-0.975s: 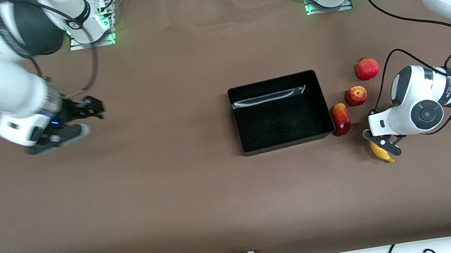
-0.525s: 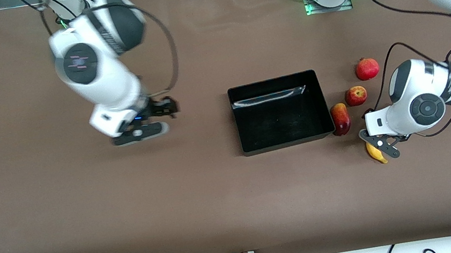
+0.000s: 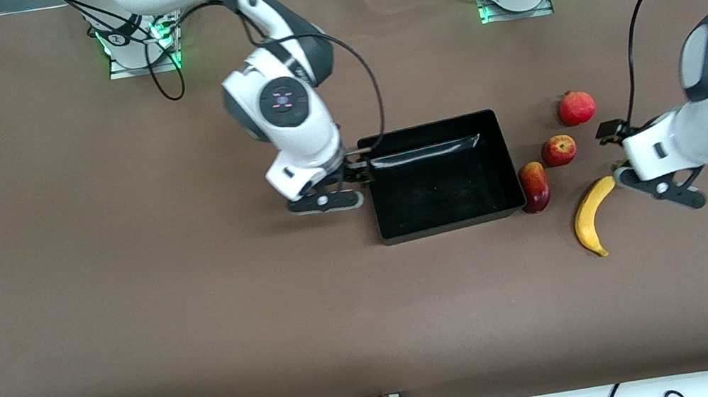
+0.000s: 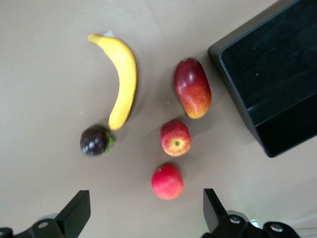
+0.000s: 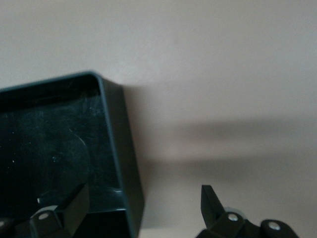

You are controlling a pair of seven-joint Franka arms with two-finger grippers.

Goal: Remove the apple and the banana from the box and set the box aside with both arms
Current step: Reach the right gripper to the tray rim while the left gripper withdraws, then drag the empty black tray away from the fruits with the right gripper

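Right gripper (image 3: 359,179) swung to box (image 3: 440,173) wall, open astride it; left gripper (image 3: 633,170) open, lifted off banana (image 3: 591,215)

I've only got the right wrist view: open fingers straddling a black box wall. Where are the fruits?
Observer: They're all beside the box, toward the left arm's end of the table. The banana lies nearest the front camera.
Operator: And the apple?
Observer: The apple sits farther from the front camera than the banana, apart from it.
Operator: What's the left arm doing?
Observer: The left gripper hangs open above that group, holding nothing.
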